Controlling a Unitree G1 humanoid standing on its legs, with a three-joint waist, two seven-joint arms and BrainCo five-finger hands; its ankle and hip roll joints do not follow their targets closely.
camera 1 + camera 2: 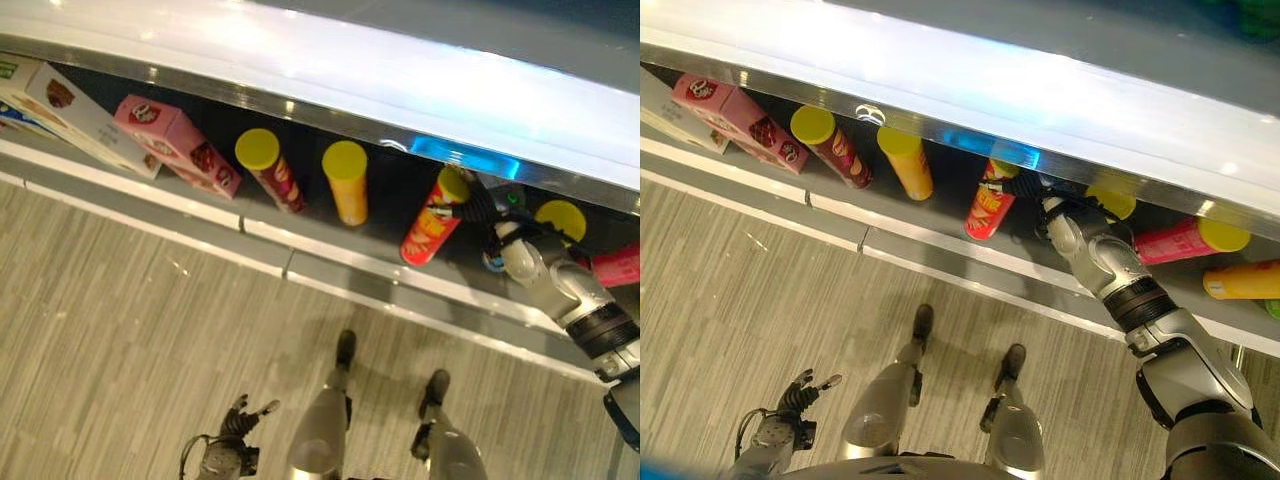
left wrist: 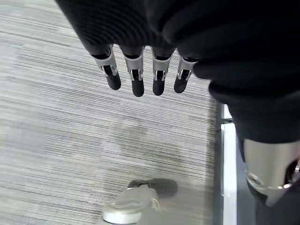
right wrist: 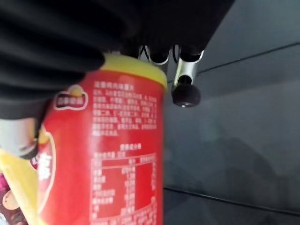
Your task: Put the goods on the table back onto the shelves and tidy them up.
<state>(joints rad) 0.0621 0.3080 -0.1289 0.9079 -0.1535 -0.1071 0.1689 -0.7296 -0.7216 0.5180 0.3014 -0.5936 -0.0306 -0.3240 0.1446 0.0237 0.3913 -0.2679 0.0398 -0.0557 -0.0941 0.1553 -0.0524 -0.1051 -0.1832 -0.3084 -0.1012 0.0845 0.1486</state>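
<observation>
Inside the right hand (image 1: pixel 1058 212), over the grey shelf (image 1: pixel 330 262), is the red cardboard crisp tube with a yellow lid (image 1: pixel 432 220), leaning on its long axis. The fingers (image 3: pixel 185 92) curl round its lidded end, so the tube hangs down from them toward the shelf floor. Beyond the fingers on the far side stand an orange-yellow tube (image 1: pixel 347 183), a dark red yellow-lidded tube (image 1: pixel 270 170) and pink cartons (image 1: pixel 178 144). The left hand (image 1: pixel 232 428) hangs well apart over the striped floor (image 1: pixel 120 330), fingers (image 2: pixel 137 75) straight, holding nothing.

eyes: overhead, sharing shelf (image 1: pixel 330 262) | wrists: close, left facing floor (image 2: pixel 70 140)
</observation>
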